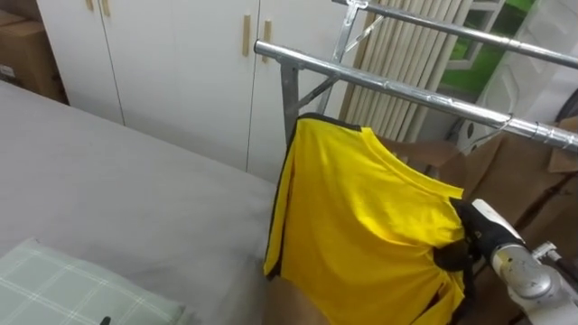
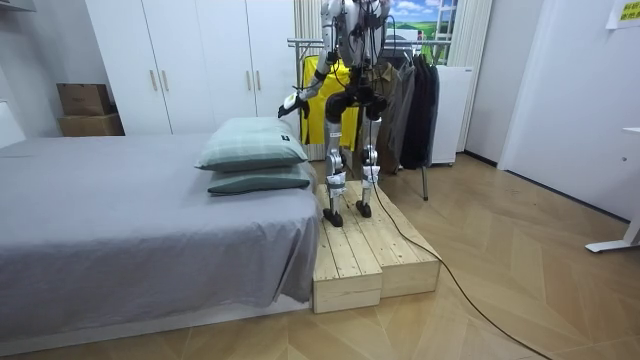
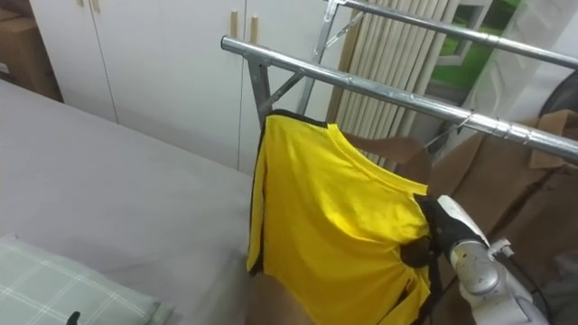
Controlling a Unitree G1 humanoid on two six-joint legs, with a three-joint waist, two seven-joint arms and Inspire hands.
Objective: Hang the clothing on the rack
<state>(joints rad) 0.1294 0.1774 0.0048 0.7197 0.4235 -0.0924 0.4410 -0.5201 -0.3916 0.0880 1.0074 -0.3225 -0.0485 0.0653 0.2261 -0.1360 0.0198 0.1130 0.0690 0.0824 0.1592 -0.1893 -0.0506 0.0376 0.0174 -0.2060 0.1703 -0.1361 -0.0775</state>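
Note:
A yellow shirt [image 1: 361,208] with black trim hangs spread just below the metal rail [image 1: 397,88] of the clothes rack, its collar up near the rail's post. My right hand [image 1: 483,236] comes in from the lower right and is curled into the shirt's right shoulder edge. In the room view the shirt [image 2: 313,100] shows as a yellow patch in front of me at the rack. My left hand [image 2: 290,102] reaches out to the room view's left, above the pillows. I stand upright on a wooden platform [image 2: 365,250] beside the bed.
A second, higher rail [image 1: 452,29] runs behind the first. White wardrobe doors [image 1: 181,63] stand behind the rack. The grey bed [image 1: 108,199] lies to my left with a checked pillow [image 1: 63,289]. Dark clothes [image 2: 420,100] hang further along the rack.

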